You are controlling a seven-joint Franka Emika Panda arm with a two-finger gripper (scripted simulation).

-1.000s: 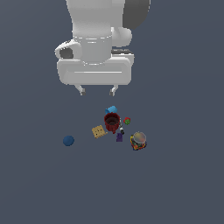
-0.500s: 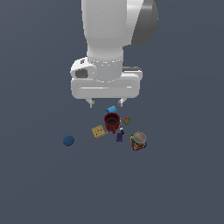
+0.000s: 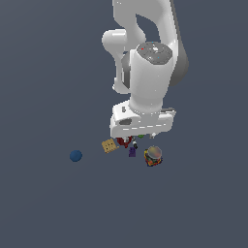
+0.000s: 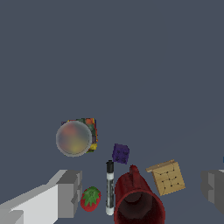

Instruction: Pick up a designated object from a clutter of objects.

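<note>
Grey-topped jar (image 3: 154,156) stands low and right of centre in the exterior view, apart from the red cup (image 4: 138,201) between the spread gripper (image 4: 140,192) fingers.

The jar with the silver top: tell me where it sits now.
In the exterior view the jar stands at the clutter's right edge, just right of the purple piece, below the gripper.

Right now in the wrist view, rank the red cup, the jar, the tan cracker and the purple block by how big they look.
1. Red cup, though it is cut by the frame edge and may sit nearer the camera.
2. Jar.
3. Tan cracker, slightly smaller than the jar.
4. Purple block, clearly smallest.
</note>
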